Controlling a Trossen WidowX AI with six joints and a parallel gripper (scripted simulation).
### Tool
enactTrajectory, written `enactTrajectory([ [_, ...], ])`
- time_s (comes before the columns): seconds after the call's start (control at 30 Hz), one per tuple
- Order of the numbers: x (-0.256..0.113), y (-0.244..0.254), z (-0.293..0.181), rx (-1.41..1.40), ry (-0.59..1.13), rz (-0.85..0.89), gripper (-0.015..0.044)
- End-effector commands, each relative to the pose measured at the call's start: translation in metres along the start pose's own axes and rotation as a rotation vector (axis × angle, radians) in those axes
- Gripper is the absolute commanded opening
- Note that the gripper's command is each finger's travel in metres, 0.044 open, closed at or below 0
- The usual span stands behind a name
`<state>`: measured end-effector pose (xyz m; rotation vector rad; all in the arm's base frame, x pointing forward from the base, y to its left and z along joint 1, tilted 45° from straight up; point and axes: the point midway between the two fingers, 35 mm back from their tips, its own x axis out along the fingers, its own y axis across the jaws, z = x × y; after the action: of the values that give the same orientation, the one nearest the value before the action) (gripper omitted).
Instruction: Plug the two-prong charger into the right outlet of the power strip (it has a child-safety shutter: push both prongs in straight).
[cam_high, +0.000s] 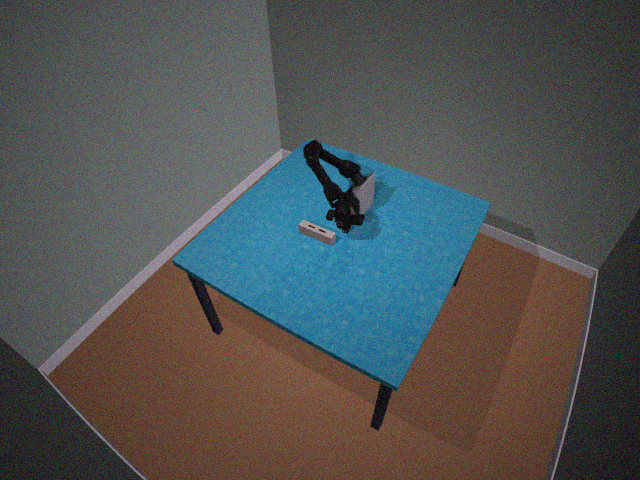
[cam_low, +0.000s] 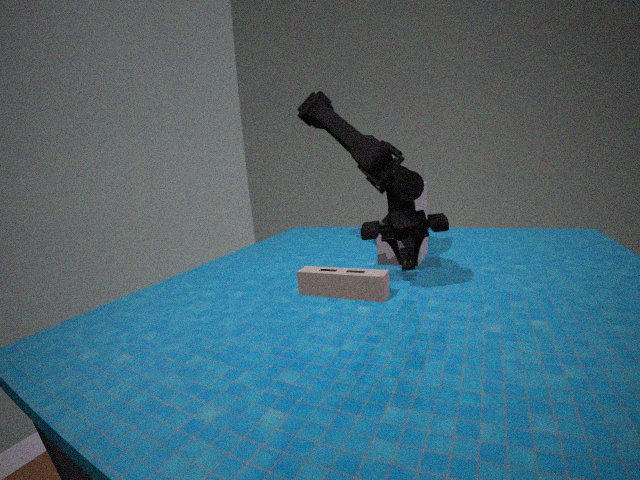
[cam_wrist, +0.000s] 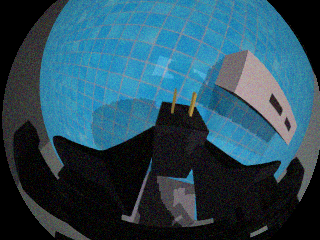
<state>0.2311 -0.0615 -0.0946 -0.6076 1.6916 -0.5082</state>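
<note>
The black charger (cam_wrist: 172, 150) (cam_low: 408, 263) is held between the fingers of my gripper (cam_wrist: 174, 133) (cam_low: 408, 259) (cam_high: 345, 227), which is shut on it. Its two gold prongs (cam_wrist: 183, 103) point away from the palm in the wrist view, and it appears slightly above the table. The pale power strip (cam_high: 316, 233) (cam_low: 343, 285) (cam_wrist: 257, 85) lies beside the gripper, to its left in the top and exterior views and to its right in the wrist view. Two dark slots show on its top. The slot on the right in the top and exterior views (cam_high: 322, 230) (cam_low: 355, 271) is nearer the gripper. The prongs are clear of the strip.
The blue tabletop (cam_high: 330, 289) (cam_low: 330, 372) lies under the strip. A pale upright panel (cam_high: 366, 193) stands behind the gripper near the arm's base. Walls rise beyond the table at the left and back.
</note>
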Motion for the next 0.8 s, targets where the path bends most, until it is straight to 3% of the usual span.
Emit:
enactTrajectory([
  [0.0,0.001,-0.009,-0.002,0.007,-0.002,-0.001,0.0000],
  [0.77,0.010,-0.057,-0.013,0.066,-0.013,0.007,0.0000],
])
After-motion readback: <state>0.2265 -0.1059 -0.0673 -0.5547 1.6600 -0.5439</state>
